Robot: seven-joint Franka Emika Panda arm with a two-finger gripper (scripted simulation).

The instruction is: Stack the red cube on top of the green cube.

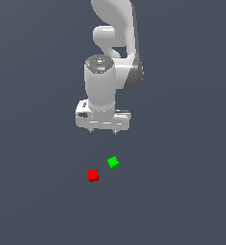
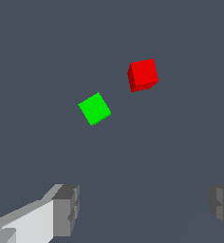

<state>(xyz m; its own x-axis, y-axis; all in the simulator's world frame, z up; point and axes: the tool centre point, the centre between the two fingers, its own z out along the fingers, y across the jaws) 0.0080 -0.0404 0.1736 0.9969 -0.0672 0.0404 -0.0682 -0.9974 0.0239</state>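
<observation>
The red cube lies on the dark grey floor, just to the exterior view's left of the green cube and a little nearer the camera; the two are apart. Both also show in the wrist view: the red cube and the green cube. My white gripper hangs well above and behind both cubes, pointing down, with its two short fingertips spread wide. In the wrist view the gripper is open and empty, its pads far apart.
The plain dark grey floor spreads all around with no other objects in view. The white arm rises behind the gripper.
</observation>
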